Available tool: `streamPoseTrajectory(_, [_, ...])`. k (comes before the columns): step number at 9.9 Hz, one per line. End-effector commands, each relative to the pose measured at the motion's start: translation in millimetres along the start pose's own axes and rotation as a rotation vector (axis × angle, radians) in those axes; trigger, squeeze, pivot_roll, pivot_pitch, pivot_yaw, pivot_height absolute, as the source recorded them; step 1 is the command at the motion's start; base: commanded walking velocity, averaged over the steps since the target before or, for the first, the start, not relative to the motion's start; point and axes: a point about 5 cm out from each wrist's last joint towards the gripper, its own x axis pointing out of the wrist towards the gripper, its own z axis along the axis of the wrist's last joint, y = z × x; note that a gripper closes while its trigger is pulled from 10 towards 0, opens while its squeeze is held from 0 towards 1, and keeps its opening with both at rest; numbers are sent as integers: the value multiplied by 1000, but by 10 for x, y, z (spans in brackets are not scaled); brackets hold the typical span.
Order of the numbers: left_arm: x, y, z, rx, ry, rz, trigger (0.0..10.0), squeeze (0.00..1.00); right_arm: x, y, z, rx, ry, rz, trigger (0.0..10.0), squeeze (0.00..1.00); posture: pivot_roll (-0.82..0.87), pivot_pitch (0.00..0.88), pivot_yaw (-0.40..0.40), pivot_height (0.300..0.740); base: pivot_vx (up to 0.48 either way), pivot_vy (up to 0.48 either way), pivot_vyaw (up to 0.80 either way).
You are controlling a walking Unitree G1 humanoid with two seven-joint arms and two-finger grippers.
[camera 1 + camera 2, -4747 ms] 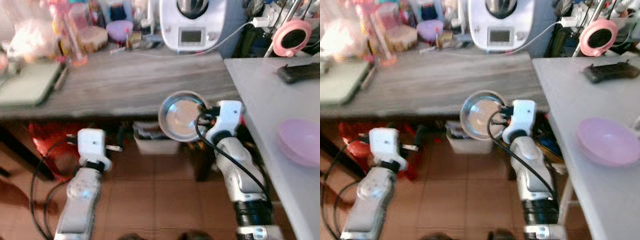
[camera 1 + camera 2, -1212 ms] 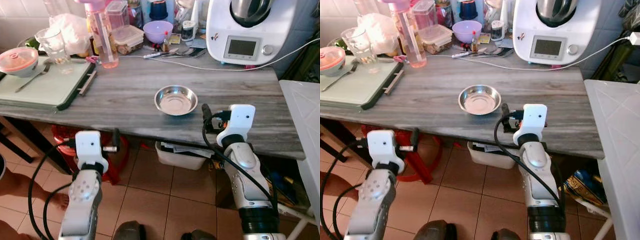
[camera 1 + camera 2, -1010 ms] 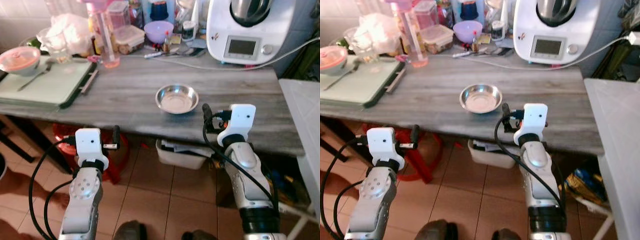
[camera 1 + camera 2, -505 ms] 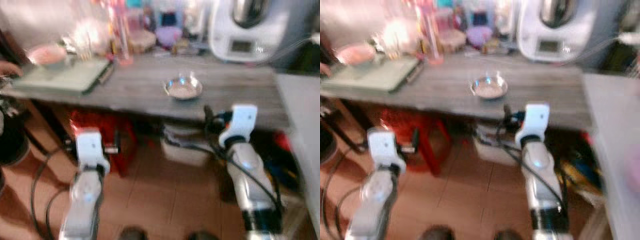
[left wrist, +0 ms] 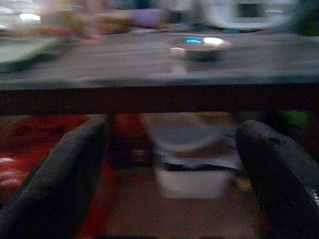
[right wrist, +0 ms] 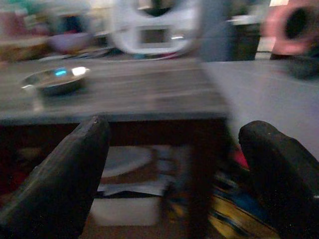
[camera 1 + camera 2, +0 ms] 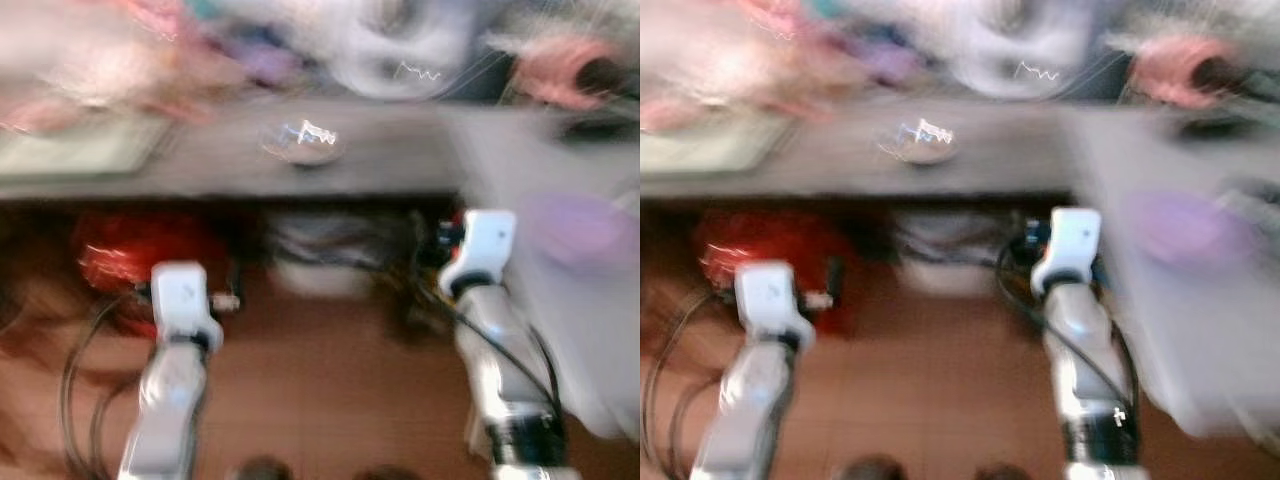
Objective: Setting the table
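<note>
All views are blurred by motion. A small steel bowl (image 7: 300,140) sits alone on the grey wooden counter (image 7: 390,165); it also glints in the left wrist view as the steel bowl (image 5: 199,48). A purple bowl (image 7: 580,225) rests on the white table (image 7: 500,150) at the right. My left gripper (image 5: 169,179) is open and empty, held in front of the counter, slightly above its top. My right gripper (image 6: 169,174) is also open and empty, in front of the counter near the corner where the white table begins.
A white kitchen machine (image 7: 400,50) and a smear of jars and containers stand along the counter's back. A green board (image 7: 70,155) lies at its left. Under the counter are a red stool (image 7: 130,255) and a white bin (image 7: 310,265). Brown tiled floor (image 7: 320,400) lies below.
The camera has swung right and blurred, bringing the white table and purple bowl into view. The steel bowl, once held by the right gripper, stays on the counter. Both grippers stay open.
</note>
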Motion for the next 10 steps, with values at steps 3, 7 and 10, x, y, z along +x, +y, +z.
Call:
streamPoseTrajectory(3, [-93, -25, 37, -12, -16, -64, 10000, 0, -120, -82, 30, -29, -43, -29, 10000, 0, 62, 0, 48, 740, 0, 0, 0])
streamPoseTrajectory(7, [-316, 213, -73, 68, 26, -23, 10000, 0, -443, -343, -152, -72, -5, -144, 10000, 0, 37, 0, 104, 740, 0, 0, 0])
streamPoseTrajectory(10, [-264, 123, -29, 64, 11, -101, 10000, 0, -488, -290, -206, -74, 22, -125, 10000, 0, 28, 0, 96, 740, 0, 0, -192])
